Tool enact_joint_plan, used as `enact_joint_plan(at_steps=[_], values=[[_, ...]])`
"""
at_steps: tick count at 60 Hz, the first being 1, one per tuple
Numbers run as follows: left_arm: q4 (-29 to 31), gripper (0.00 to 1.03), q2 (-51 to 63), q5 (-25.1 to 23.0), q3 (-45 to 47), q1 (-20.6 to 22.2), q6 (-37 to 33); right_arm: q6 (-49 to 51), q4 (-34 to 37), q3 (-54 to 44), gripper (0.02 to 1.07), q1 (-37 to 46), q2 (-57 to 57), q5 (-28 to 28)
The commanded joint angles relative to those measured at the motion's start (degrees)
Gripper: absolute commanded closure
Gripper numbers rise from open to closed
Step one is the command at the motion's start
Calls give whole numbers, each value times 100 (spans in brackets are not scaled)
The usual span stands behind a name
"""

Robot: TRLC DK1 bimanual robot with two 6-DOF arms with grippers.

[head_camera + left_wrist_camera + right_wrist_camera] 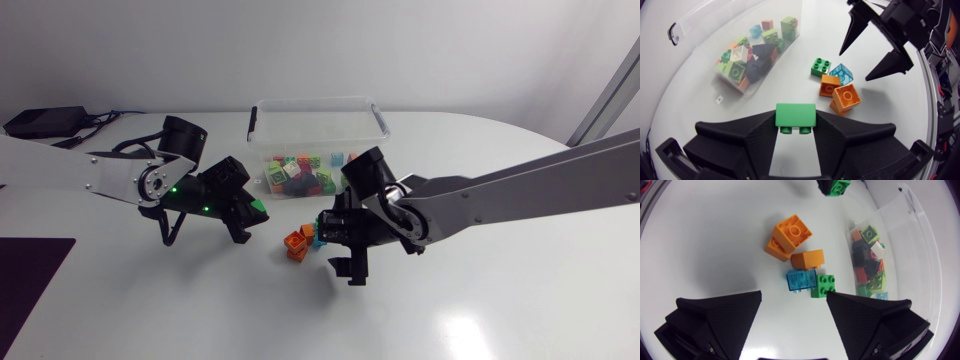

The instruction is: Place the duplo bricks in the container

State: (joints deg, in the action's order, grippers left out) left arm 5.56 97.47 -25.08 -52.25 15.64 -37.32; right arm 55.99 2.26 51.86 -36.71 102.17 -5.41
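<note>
My left gripper (795,131) is shut on a green duplo brick (795,116), held just above the table left of the loose bricks; the head view shows the brick (257,208) at its tip. On the table lie three orange bricks, a clear blue brick (801,280) and a small green brick (823,286). My right gripper (794,300) hangs open over them, the blue and green bricks just ahead of its fingers. The clear container (315,103) behind holds several bricks.
The container's wall (740,30) stands ahead of my left gripper and to the far right side of my right one (910,225). My right gripper (875,47) hovers close beyond the loose bricks in the left wrist view. A black box (45,122) lies at the back left.
</note>
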Motion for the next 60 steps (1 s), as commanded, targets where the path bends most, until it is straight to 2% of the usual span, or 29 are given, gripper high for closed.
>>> enact_joint_plan(at_steps=[1, 20, 24, 31, 36, 39, 42, 53, 57, 60], values=[[85, 64, -299, -67, 154, 115, -56, 352, -156, 123, 20, -91, 286, 137], [674, 64, -967, -67, -347, 168, -21, 510, -191, 369, 23, -161, 268, 181], [718, 64, -1037, -67, -400, 168, -21, 562, -191, 413, 29, -196, 303, 207], [797, 64, -1195, -58, -506, 159, -30, 624, -244, 510, 31, -302, 435, 295], [868, 64, -1230, -67, -602, 150, -38, 642, -261, 554, 41, -355, 488, 330], [903, 64, -1257, -67, -664, 141, -47, 659, -261, 571, 51, -390, 506, 330], [947, 64, -1266, -67, -717, 141, -47, 659, -261, 589, 54, -407, 541, 348], [1052, 64, -1310, -67, -884, 159, -56, 659, -305, 580, 52, -434, 690, 453], [1052, 64, -1318, -67, -875, 168, -56, 650, -314, 545, 41, -407, 717, 453], [1052, 64, -1318, -67, -875, 168, -65, 642, -323, 545, 37, -390, 743, 453]])
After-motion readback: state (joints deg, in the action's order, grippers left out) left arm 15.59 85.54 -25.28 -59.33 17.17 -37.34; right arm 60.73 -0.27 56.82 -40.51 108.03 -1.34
